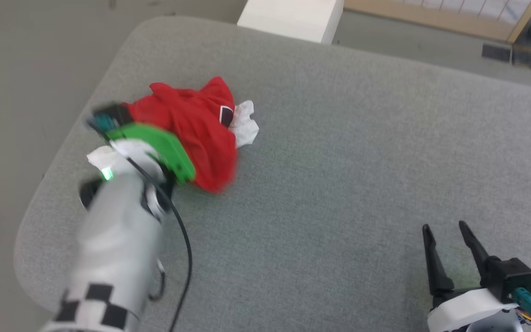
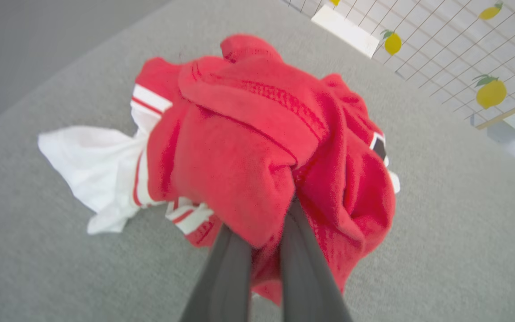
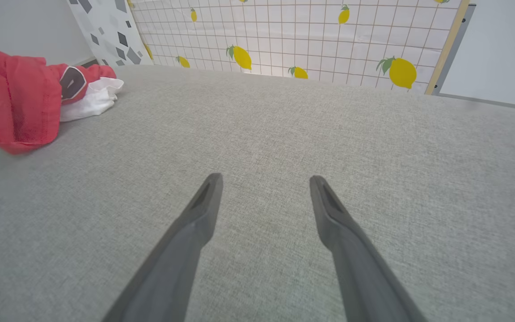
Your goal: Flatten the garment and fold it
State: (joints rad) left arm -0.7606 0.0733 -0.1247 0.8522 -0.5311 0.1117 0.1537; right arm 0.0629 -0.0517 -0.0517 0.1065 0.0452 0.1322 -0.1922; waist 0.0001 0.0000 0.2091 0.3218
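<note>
Bunched garment [image 2: 257, 147] in clamped left fingers [image 2: 304, 268] on grey table [image 1: 339, 161]; right fingers [image 3: 195, 228] spread, empty

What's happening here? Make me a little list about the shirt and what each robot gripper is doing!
garment: red with white sleeves, crumpled in a heap, not flat yet
where: on the grey padded surface, toward its left side in the head view
left gripper: shut on a red fold of the garment
right gripper: open, empty, apart from the garment
background: grid panel with lemons
</note>
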